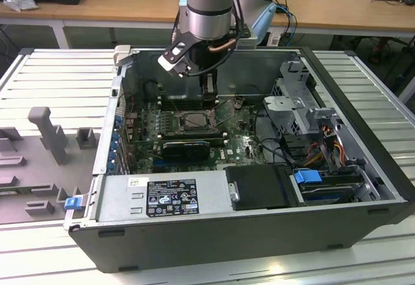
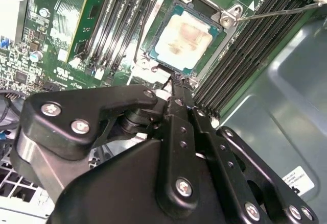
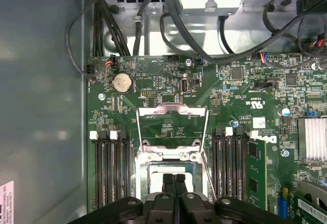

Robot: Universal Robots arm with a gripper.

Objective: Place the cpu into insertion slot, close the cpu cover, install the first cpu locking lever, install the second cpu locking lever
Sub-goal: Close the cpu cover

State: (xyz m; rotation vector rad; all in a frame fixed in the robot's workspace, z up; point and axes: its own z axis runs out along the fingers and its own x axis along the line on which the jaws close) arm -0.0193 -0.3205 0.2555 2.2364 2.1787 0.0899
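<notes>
A dark label with white print [image 1: 172, 197] and a small white sticker [image 1: 137, 182] sit on the grey power supply box [image 1: 207, 194]; their wording is too small to read. In the first wrist view, white lettering [image 3: 255, 103] marks the green circuit board [image 3: 153, 89] near the insertion slot [image 3: 144, 157]. In the second wrist view a white sticker [image 2: 298, 179] lies on the case wall [image 2: 286, 96], illegible.

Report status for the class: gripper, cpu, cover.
Gripper shut, tips at insertion slot edge. Cpu seated inside. Cpu cover open, lying back.
</notes>
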